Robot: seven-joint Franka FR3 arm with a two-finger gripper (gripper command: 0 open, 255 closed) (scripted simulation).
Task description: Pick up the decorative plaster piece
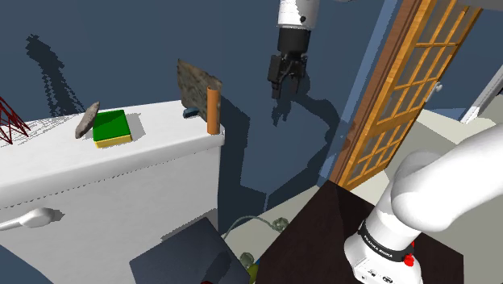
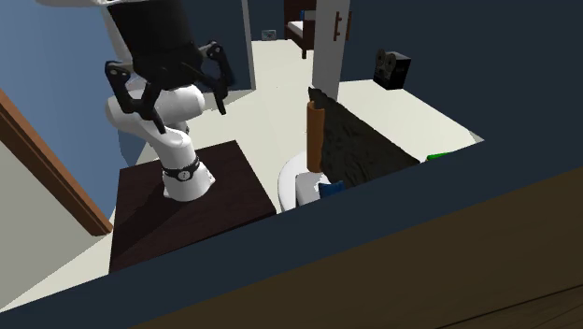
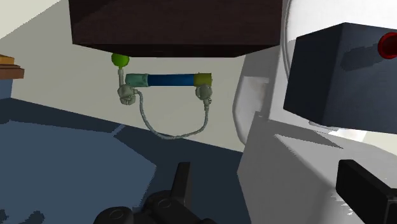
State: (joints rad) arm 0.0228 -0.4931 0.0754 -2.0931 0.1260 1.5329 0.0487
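As far as can be judged, nothing of the pick has been done. The piece is untouched, and the approach, the closing and the lift are all left.

Things are taken from the shoulder view's left. A red wire frame (image 1: 6, 121) is seen at the end of the white table (image 1: 121, 173) farthest from the jaws. Whether it is a basket cannot be told, and nothing is seen in it. Closer to the jaws, a small grey wedge (image 1: 87, 121) is set just beside a green block (image 1: 110, 127) with a yellow underside.

Next comes a mottled grey-brown slab (image 1: 196, 84), which is taken to be the decorative plaster piece. It is stood on edge at the table end nearest the jaws, lower than them and well apart from them. A small blue object (image 1: 190, 113) is seen at its foot. A brown cylinder (image 1: 213, 110) is stood upright just beside the slab, on the side toward the jaws.

The gripper (image 1: 286, 85) is held in the air beyond the table's edge. Its jaws are spread wide and nothing is between them. On the far side of the jaws from the table, a wooden lattice door (image 1: 411, 89) is seen.

No container with anything in it can be made out. In the wrist view a rope toy with a blue bar (image 3: 168, 79) is shown on the floor ahead of the jaws.
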